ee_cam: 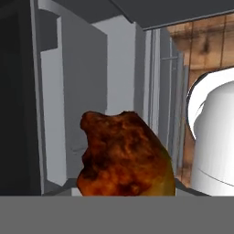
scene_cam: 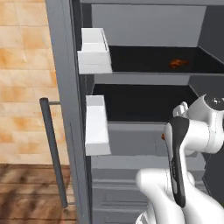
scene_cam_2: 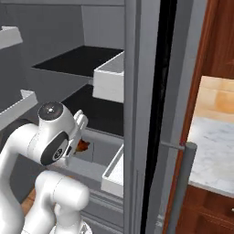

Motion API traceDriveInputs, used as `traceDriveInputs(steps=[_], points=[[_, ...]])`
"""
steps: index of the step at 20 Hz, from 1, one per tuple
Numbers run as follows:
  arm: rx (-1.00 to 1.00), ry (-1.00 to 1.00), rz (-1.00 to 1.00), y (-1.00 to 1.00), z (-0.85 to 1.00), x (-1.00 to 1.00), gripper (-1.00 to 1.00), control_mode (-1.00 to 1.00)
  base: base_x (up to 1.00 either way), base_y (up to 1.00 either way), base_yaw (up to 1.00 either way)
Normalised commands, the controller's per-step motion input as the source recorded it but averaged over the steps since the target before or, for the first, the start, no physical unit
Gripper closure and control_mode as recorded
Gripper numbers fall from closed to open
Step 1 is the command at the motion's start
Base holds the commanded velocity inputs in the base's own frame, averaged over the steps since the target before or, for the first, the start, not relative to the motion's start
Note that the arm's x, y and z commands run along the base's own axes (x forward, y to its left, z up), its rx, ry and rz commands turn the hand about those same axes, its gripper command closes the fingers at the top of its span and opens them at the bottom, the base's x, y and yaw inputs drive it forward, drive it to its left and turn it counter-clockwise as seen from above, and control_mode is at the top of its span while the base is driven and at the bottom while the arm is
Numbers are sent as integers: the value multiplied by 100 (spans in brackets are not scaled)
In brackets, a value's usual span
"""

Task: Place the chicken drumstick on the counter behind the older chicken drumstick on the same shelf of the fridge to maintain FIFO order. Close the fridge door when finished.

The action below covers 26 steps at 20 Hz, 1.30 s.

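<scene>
A drumstick (ee_cam: 125, 155) is being held right at the tool (ee_cam: 124, 194), its browned, crusted meat rising just in front of the camera on the hand; the fingertips themselves are being hidden beneath it, so the tool appears to be clamped on the drumstick, though the grip itself cannot be seen. In the right base view a small orange-brown piece of the same drumstick (scene_cam_2: 83, 146) is showing just past the white wrist, level with the front of the lower, deeper black shelf (scene_cam_2: 103, 112). The tool is being kept inside the open fridge (scene_cam: 65, 87), between its two doors. Just beyond and to both sides of it, white door bins (scene_cam: 95, 124) are being seen. Above and farther back from the tool, the shelf (scene_cam: 144, 61) is carrying the older drumstick (scene_cam: 177, 63) toward its front right. Well off to the tool's right, past the fridge door, the marble surface (scene_cam_2: 215, 151) is lying.
</scene>
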Motion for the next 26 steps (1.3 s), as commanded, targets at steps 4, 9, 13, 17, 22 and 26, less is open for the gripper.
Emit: traceDriveInputs(steps=[4,9,13,17,22,26], points=[[0,0,0,0,0,0,100,100,63,18,-56],[0,0,0,0,0,0,100,100,77,20,-30],[0,0,0,0,0,0,100,100,93,3,-3],[0,0,0,0,0,0,100,100,98,5,0],[-4,-19,0,7,94,60,100,-100,0,0,0],[-6,-26,2,23,100,57,100,-100,0,0,0]])
